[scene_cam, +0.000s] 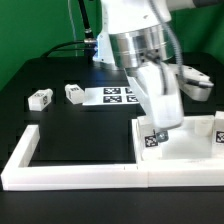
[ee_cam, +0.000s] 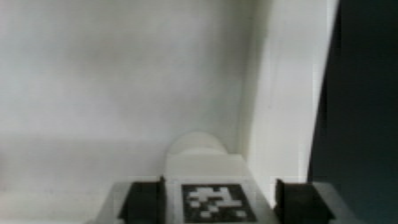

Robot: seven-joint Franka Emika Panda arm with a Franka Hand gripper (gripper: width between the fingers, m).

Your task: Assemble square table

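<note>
1. tool [scene_cam: 158, 129] is closed partway, gripping a leg [scene_cam: 154, 139]; the wrist view shows fingers [ee_cam: 134, 204] snug on both sides of its tag.
2. that leg stands upright at the slab [scene_cam: 192, 150], by the slab's edge on the exterior view's left.
3. two loose legs [scene_cam: 40, 98] [scene_cam: 74, 93] lie on the tabletop [scene_cam: 85, 135], well apart from the slab, beside the marker board [scene_cam: 118, 96].
</note>
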